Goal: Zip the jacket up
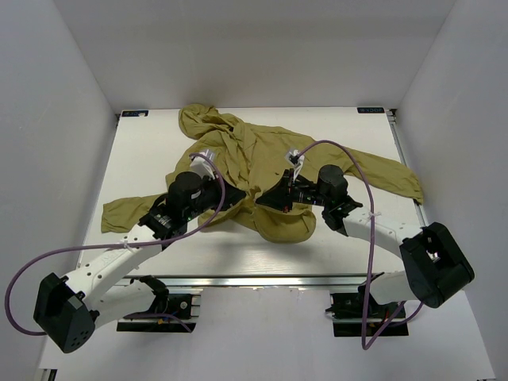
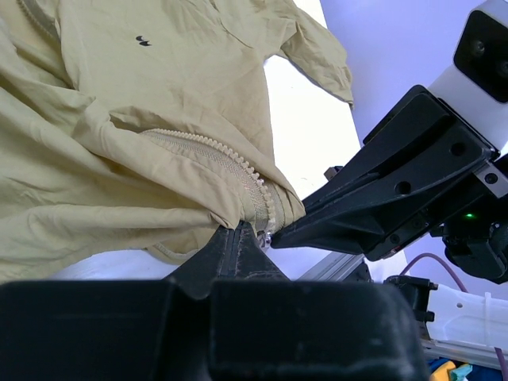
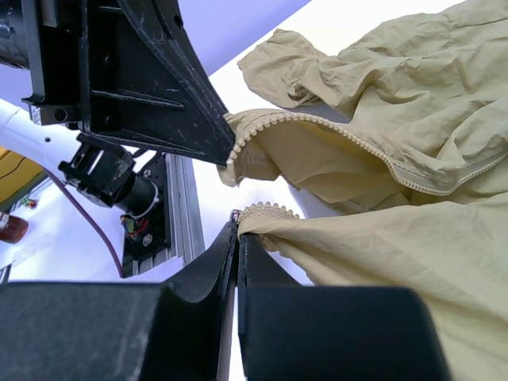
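A: So, where is the jacket point(image 1: 254, 159) lying?

B: Spread across the middle of the white desk point(image 1: 151, 151), wrinkled, front up. Its hood point(image 1: 202, 119) points toward the far edge. One sleeve point(image 1: 127, 213) reaches out to the left and the other sleeve point(image 1: 389, 176) to the right.

A: Is the front done up?

B: No, it is open at the bottom. The two rows of zipper teeth point(image 2: 226, 155) run apart there. A small dark spot point(image 2: 143, 39) sits higher up on the front.

A: And the left gripper point(image 2: 238, 232)?

B: Pinched tight on one bottom end of the zipper, with fabric bunched right at its tips.

A: The right gripper point(image 3: 236, 226)?

B: Much the same. It is closed on the other zipper end, and the teeth curl just above its tips. The two grippers sit just beside each other at the jacket's lower edge. I cannot tell whether they touch.
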`<action>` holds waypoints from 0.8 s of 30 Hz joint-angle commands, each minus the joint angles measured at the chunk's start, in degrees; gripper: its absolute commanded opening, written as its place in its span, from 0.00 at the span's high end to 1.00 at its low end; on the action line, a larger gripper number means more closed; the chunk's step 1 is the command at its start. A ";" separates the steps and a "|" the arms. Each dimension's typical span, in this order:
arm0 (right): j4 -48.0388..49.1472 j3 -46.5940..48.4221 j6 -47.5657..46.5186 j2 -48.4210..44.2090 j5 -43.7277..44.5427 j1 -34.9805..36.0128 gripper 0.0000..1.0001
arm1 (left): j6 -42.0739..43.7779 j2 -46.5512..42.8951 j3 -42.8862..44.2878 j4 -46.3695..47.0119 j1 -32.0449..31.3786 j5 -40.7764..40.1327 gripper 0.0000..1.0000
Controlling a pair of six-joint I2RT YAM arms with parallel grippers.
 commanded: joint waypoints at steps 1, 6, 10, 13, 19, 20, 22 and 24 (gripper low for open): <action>1.37 0.87 -1.28 -1.09 -1.64 0.26 1.00 | -0.18 -0.19 0.74 0.40 0.19 0.63 1.00; 1.81 1.22 -1.01 -1.53 -1.81 0.26 1.00 | -0.09 0.69 0.83 0.84 0.19 1.34 1.00; 2.77 0.87 -0.49 -1.79 -1.81 0.26 1.00 | -0.17 0.69 0.65 0.93 0.19 1.51 1.00; 3.21 1.22 -0.40 -1.62 -1.46 0.35 1.00 | -0.09 0.87 0.83 1.20 0.19 1.95 1.00; 3.48 1.66 -1.19 -1.62 -0.41 0.35 1.00 | -0.17 0.96 0.65 1.28 0.19 1.86 1.00; 3.48 1.83 -1.19 -1.27 -0.41 0.35 1.00 | -0.09 0.87 0.56 1.46 0.27 2.04 1.00; 3.66 2.10 -1.10 -1.00 -0.58 0.35 1.00 | 0.00 0.96 0.83 1.37 0.19 2.04 1.00; 4.44 2.10 -0.58 -0.92 -0.58 0.35 1.00 | -0.17 1.04 1.09 0.67 0.19 1.86 1.00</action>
